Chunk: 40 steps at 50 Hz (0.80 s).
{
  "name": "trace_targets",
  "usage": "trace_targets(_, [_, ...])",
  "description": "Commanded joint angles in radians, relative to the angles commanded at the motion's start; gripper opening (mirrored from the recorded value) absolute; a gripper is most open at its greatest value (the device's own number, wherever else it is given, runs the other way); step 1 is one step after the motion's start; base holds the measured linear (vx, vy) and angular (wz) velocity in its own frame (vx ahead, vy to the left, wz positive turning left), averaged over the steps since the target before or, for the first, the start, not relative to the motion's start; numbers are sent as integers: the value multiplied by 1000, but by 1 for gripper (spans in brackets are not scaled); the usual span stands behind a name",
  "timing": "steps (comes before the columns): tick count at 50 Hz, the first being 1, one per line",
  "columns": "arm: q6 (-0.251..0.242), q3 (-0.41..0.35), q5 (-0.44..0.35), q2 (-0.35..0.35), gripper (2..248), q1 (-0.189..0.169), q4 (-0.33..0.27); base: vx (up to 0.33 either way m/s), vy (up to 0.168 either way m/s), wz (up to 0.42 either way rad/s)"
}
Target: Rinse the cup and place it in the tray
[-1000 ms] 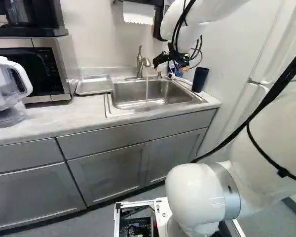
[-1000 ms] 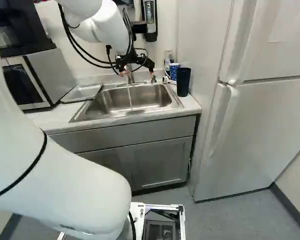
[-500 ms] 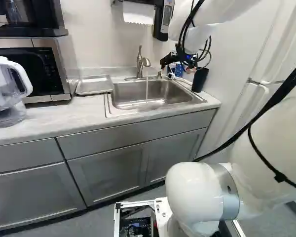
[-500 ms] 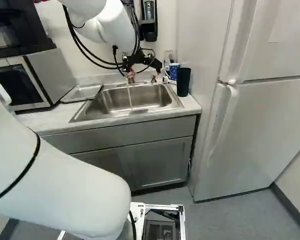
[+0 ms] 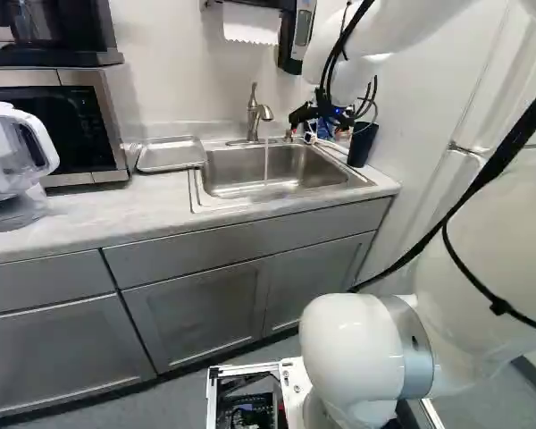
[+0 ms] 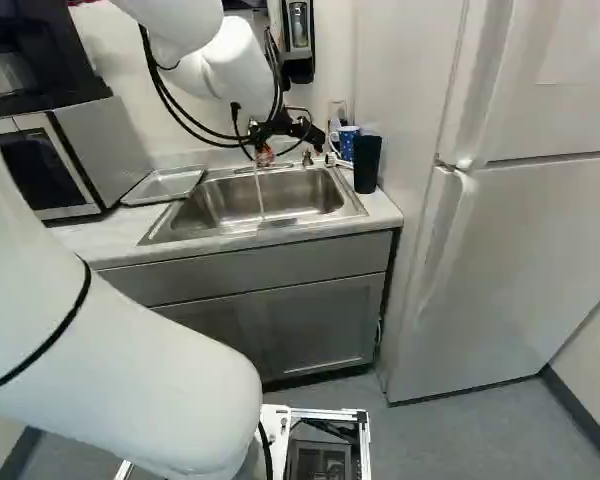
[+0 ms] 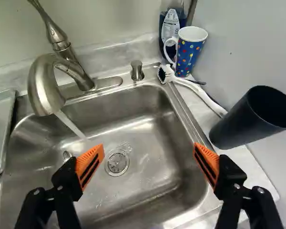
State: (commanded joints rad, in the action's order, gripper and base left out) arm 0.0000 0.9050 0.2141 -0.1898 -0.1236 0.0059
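On the pale counter (image 5: pixel 71 219), the black cup (image 7: pixel 245 121) stands right beside the sink (image 7: pixel 148 191), across from the tray (image 5: pixel 171 156). Water (image 7: pixel 71 125) runs; the gripper's (image 6: pixel 291 154) 2 fingers hang wide apart above the basin.

no text, brand, number or sign is legible. one pale label (image 7: pixel 170 24) is noted on the dark blue bottle (image 7: pixel 182 17) in the wrist view; its print is too small to read. the microwave (image 5: pixel 119 125) bears small marks on its control panel (image 5: pixel 87 112), likewise unreadable.
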Motion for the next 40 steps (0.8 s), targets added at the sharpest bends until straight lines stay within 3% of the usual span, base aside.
trace_targets(21, [0,-43,-115,5,247,-6,42,0,0,0])
trace_targets(40, [0,-117,-191,-30,247,-40,108,0,0,0])
